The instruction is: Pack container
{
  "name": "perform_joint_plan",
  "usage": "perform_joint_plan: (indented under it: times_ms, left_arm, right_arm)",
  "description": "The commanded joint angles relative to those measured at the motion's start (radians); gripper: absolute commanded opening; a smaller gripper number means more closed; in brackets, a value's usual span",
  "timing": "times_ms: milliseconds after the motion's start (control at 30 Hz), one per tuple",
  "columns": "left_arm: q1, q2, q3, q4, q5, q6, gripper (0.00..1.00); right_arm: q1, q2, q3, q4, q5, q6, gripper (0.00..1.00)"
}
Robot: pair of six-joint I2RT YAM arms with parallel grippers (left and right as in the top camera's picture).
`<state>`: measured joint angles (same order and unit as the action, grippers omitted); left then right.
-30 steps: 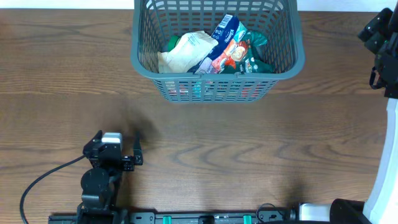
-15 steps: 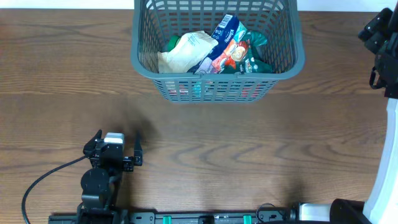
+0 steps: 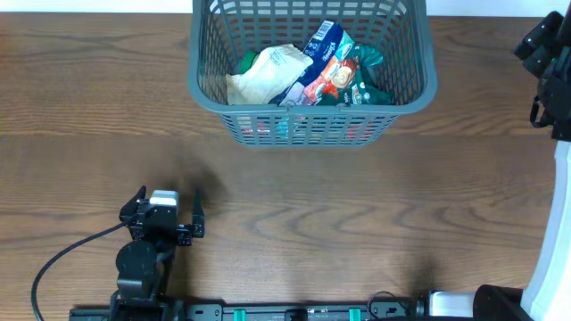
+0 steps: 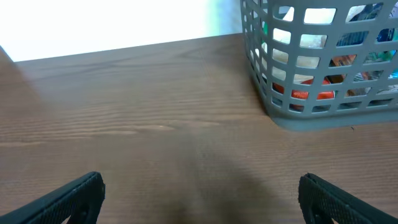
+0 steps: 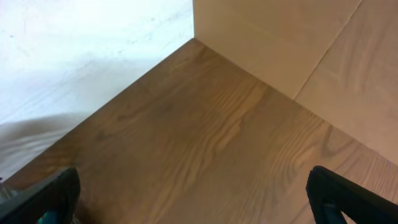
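The container [image 3: 312, 100], a dark grey lattice basket, stands at the table's far middle. Inside lie a beige bag [image 3: 268, 73], a blue and red snack bag [image 3: 323, 61] and a green bag [image 3: 364, 76]. My left gripper [image 3: 169, 200] hovers low over the wood near the front left, well short of the basket, open with nothing between its fingers. In the left wrist view the container [image 4: 311, 118] sits ahead to the right of the left gripper [image 4: 202, 199]. My right gripper [image 3: 538, 45] is at the far right edge; in its wrist view the right gripper [image 5: 193, 199] stands open over bare wood.
A black cable [image 3: 62, 254] trails from the left gripper's wrist at the front left. The right wrist view shows the table's corner [image 5: 194, 41] against a pale wall and a beige panel [image 5: 280, 43].
The left gripper has shifted very slightly to the right. The basket, its contents and the right arm have stayed put.
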<state>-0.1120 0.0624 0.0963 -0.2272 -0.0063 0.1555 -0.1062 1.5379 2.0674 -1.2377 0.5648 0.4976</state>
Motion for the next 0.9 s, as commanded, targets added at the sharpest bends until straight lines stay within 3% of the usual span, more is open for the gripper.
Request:
perform_joint_plan:
  times_ms: [0, 333, 867]
  left_arm:
    - [0.006, -0.007, -0.026, -0.002, -0.002, 0.009, 0.99]
    - [0.006, -0.007, -0.026, -0.002, -0.002, 0.009, 0.99]
    - [0.006, -0.007, -0.026, -0.002, -0.002, 0.009, 0.98]
  right_arm:
    - [-0.004, 0.003, 0.001, -0.001, 0.006, 0.014, 0.99]
    - [0.002, -0.039, 0.000, -0.002, 0.006, 0.014, 0.99]
    - [0.089, -0.349, -0.019, -0.039, 0.021, -0.002, 0.99]
